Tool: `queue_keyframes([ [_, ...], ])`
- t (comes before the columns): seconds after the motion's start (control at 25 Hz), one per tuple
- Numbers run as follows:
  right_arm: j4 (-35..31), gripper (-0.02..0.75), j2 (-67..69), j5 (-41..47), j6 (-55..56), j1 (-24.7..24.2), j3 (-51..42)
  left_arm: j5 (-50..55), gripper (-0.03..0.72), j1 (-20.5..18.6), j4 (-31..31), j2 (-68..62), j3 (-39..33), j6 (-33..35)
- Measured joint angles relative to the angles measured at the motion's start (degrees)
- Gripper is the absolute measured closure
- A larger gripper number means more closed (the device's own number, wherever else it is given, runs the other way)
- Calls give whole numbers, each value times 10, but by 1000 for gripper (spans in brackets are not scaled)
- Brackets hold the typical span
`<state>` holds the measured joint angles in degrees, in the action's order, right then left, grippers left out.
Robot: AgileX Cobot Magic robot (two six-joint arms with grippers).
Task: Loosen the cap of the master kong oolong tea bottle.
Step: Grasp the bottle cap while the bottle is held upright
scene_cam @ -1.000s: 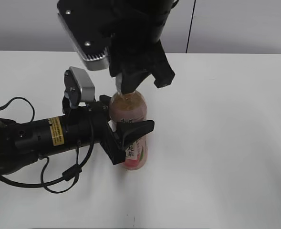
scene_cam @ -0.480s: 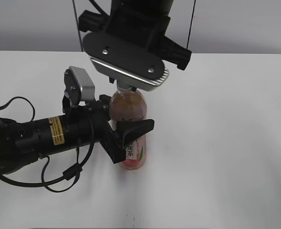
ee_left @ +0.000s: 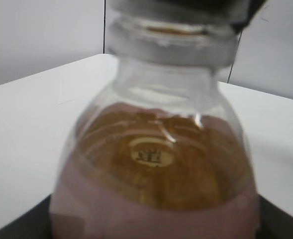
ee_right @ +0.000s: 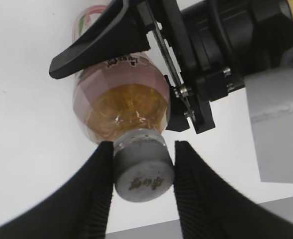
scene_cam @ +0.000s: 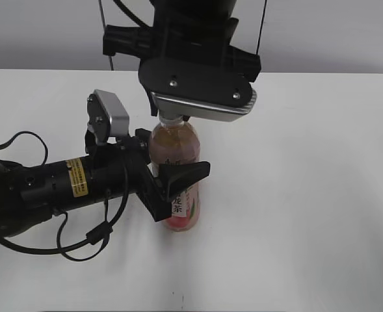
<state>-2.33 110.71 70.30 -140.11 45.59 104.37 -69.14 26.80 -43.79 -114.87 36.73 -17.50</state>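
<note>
The right gripper (ee_right: 140,162) comes down from above with its two black fingers (ee_right: 99,184) pressed against opposite sides of the white cap (ee_right: 142,173), closed on it. Below it, the left gripper (scene_cam: 171,175) is clamped around the middle of the master kong oolong tea bottle (scene_cam: 177,175), one finger crossing the front of the pink label. The bottle stands upright on the white table (scene_cam: 308,195), near its middle, amber tea filling it up to the shoulder.
</note>
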Motion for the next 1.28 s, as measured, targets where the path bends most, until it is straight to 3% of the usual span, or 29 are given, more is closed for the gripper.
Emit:
queue_keyframes([
  [0.28,4,431,0,0,138,0,0,1,249,0,0,0,1,0],
  [0.56,30,242,-1,-2,329,-1,0,1,249,0,-7,0,1,4],
  [0.64,28,218,-4,-2,400,-1,0,1,249,0,-7,0,1,4],
  [0.92,-2,203,-6,-2,688,-1,18,1,249,0,-7,0,1,4],
  [1.28,-70,203,-43,-2,897,-1,18,0,249,0,-5,0,1,4],
])
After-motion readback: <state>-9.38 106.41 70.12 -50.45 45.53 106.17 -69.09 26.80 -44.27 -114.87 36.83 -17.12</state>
